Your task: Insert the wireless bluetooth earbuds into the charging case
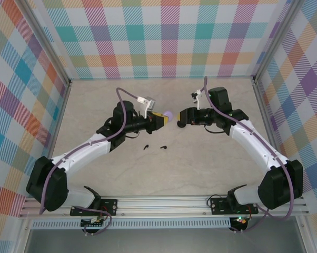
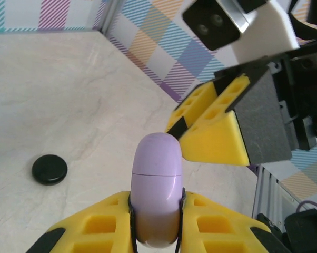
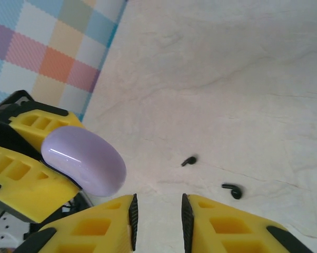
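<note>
Earbuds: one black earbud (image 3: 188, 161) and a second black earbud (image 3: 232, 191) lie loose on the table (image 3: 243, 79), near each other but apart, and outside any case.
Charging case: the lilac case (image 2: 156, 163) is held up off the table between the two arms, with its lid seam closed.
Left gripper (image 2: 156, 196): it is clamped on the lower half of the lilac case, so the rounded top stands free above the yellow fingers (image 2: 221, 226).
Right gripper (image 3: 158, 205): its jaws are parted with nothing between them. It sits just beside the lilac case and does not touch it.
Black disc (image 2: 49, 168): it lies flat on the table off to one side, and is probably the black buds' own case.
Step, as judged: opening the lid before any bud goes in.
Risk, slip: the shell is glossy and curved, and only its base is pinched. A sideways push on the lid could twist it out and drop it.
Risk, buds: they are tiny and lie flat, so a pinch that lands off-centre could flick one away.
Risk, mismatch: black buds may not seat in a lilac case.
</note>
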Robot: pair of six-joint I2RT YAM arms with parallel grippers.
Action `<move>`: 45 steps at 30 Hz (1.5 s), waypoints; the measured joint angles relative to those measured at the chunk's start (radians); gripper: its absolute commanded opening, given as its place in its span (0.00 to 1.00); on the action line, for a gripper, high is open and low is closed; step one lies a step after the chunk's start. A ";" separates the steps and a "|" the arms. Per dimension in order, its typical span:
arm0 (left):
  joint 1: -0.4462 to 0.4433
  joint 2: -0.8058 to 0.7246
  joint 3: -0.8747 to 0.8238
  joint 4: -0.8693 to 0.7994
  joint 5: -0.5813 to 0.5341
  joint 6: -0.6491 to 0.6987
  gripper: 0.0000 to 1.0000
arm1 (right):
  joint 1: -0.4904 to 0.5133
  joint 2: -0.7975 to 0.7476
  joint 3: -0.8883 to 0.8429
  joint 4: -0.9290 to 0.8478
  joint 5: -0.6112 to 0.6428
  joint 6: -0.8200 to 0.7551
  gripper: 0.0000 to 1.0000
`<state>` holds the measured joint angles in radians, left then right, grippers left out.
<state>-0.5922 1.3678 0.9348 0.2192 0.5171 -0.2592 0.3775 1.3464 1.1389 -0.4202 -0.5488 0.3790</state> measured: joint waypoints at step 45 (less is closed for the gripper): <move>0.316 0.901 0.777 -0.610 0.066 -0.055 0.08 | 0.000 -0.020 -0.042 -0.124 0.201 -0.020 0.31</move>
<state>-0.2760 2.2684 1.7119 -0.3912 0.5835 -0.3138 0.3775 1.3262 1.0966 -0.5442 -0.3481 0.3588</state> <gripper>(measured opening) 0.198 0.306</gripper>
